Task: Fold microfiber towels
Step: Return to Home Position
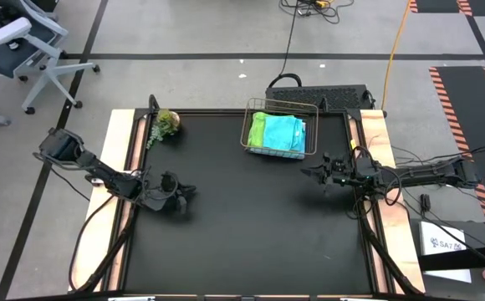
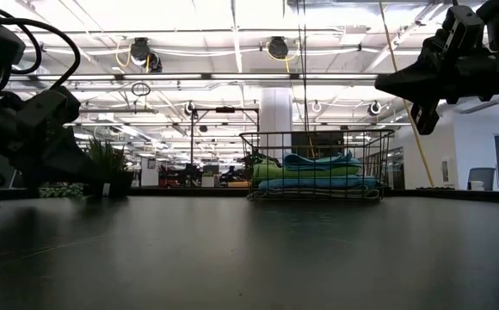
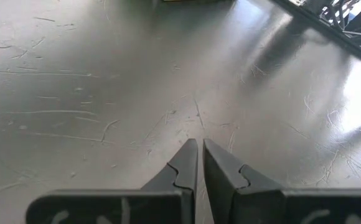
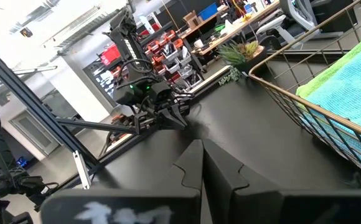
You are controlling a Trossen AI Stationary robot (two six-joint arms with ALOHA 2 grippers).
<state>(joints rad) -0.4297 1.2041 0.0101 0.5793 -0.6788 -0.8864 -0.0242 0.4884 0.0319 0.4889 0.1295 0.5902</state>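
Black matting covers the tabletop (image 1: 242,234), the largest thing here, with pale wood strips showing along its left and right edges.

The two dark arms reach in from those edges. The left gripper (image 1: 184,197) sits close to the left edge, about halfway between the near and far edges. Its wrist view looks down on the scuffed mat, with its two fingers (image 3: 183,163) pressed together and nothing between them. The right gripper (image 1: 307,173) is near the right edge, also about halfway back. In the low view it hangs well above the surface. Its fingers (image 4: 190,165) are likewise clenched on nothing, pointing across the table toward the left arm.

The wire basket (image 1: 245,134) stands at the far edge, right of centre and a little ahead of the right gripper. Folded microfiber towels fill it. From above, a lime green towel (image 1: 257,130) shows on the basket's left side and a sky blue towel (image 1: 287,132) covers the rest. From table height the stack reads in layers: a teal towel (image 2: 318,160) on top, green under it, pale blue lowest.

A small green plant (image 1: 165,125) stands near the far left corner, well apart from the basket.
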